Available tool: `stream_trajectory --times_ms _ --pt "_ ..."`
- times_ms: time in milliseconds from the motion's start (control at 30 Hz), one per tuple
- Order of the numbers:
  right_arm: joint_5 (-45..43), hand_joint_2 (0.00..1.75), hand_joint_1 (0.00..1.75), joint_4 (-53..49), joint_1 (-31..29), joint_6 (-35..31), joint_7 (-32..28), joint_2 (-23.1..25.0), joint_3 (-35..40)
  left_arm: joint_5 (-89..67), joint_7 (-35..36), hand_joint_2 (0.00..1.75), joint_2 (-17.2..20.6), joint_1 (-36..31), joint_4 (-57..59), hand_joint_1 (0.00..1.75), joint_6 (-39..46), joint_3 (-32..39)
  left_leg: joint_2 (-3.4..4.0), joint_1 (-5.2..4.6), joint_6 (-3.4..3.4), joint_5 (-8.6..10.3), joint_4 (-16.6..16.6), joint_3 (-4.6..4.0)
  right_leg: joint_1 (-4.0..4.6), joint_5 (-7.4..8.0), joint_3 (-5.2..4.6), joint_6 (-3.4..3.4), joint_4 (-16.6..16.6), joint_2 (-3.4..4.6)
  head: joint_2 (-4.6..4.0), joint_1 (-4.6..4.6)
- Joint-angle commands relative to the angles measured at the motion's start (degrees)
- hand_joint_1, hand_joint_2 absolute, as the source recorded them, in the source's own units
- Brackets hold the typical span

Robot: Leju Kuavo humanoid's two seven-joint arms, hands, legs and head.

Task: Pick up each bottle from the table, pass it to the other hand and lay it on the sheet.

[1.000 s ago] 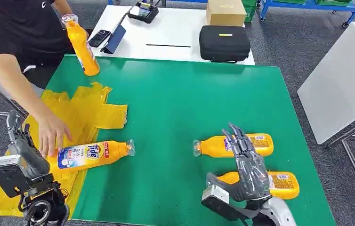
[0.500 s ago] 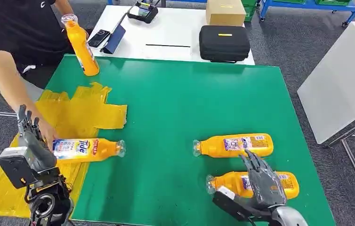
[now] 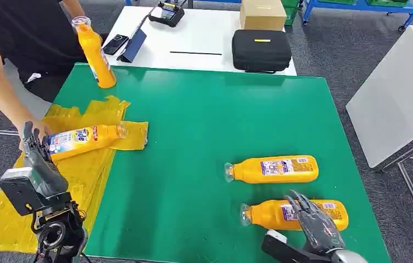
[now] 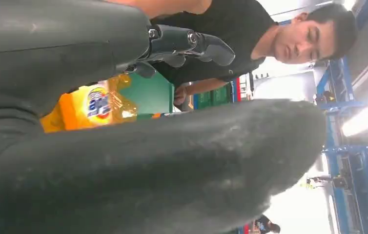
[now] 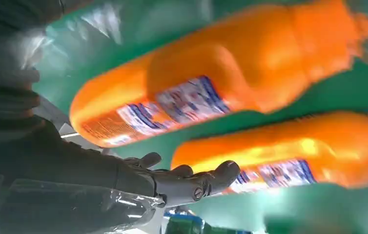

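Two orange bottles lie on the green table (image 3: 210, 120) at the right: a farther one (image 3: 273, 169) and a nearer one (image 3: 294, 213). My right hand (image 3: 316, 226) hovers just over the nearer bottle (image 5: 289, 151) with its fingers (image 5: 187, 178) spread and nothing held. A third bottle (image 3: 81, 139) lies on the crumpled yellow sheet (image 3: 84, 175) at the left, with a person's hand (image 3: 29, 127) at its base. My left hand (image 3: 33, 150) stands upright beside that bottle (image 4: 92, 105), fingers (image 4: 192, 44) apart, holding nothing. A fourth bottle (image 3: 96, 52) stands upright at the table's back left corner.
A person in black (image 3: 23, 33) stands at the table's left back corner, arm reaching over the sheet. Behind is a white table with a black case (image 3: 261, 50), a cardboard box (image 3: 263, 13) and a phone (image 3: 115, 44). A white panel (image 3: 399, 93) stands at the right.
The person slid the bottle on the sheet away from me and to the left. My right hand sank from above the farther bottle down over the nearer one. My left hand sank slightly.
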Motion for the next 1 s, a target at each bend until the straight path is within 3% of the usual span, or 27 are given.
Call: stream_trajectory --times_ms 33,267,367,1000 --pt "0.7 1.75 0.00 4.5 -0.5 -1.5 1.9 -3.5 -1.2 1.0 -0.1 0.00 0.8 0.2 1.4 0.00 0.7 1.4 0.16 -0.03 -0.08 -0.13 -0.1 0.35 -0.01 -0.10 0.32 -0.07 -0.1 0.04 0.00 -0.02" --pt "2.7 1.75 0.00 5.5 -1.3 -0.9 3.8 -2.4 -1.3 1.5 -0.3 0.00 0.4 0.4 1.0 0.00 0.7 1.8 0.12 -0.02 -0.07 -0.09 -0.1 0.29 0.01 -0.06 0.25 -0.08 -0.1 0.00 0.00 -0.02" --pt "7.9 1.75 0.00 8.6 -3.2 -0.5 6.2 -1.7 -1.9 1.6 -0.3 0.00 -0.1 0.2 0.9 0.00 0.8 1.7 0.12 -0.01 -0.08 -0.10 -0.1 0.32 0.02 -0.06 0.29 -0.07 -0.1 0.00 0.00 -0.02" --pt "13.5 1.75 0.00 17.7 -10.2 -1.1 4.1 -1.0 -2.5 2.5 -0.7 0.00 -0.7 1.2 -0.5 0.00 1.0 2.3 0.16 0.01 -0.06 -0.08 -0.1 0.25 0.04 -0.02 0.22 -0.06 -0.1 0.06 0.00 -0.02"
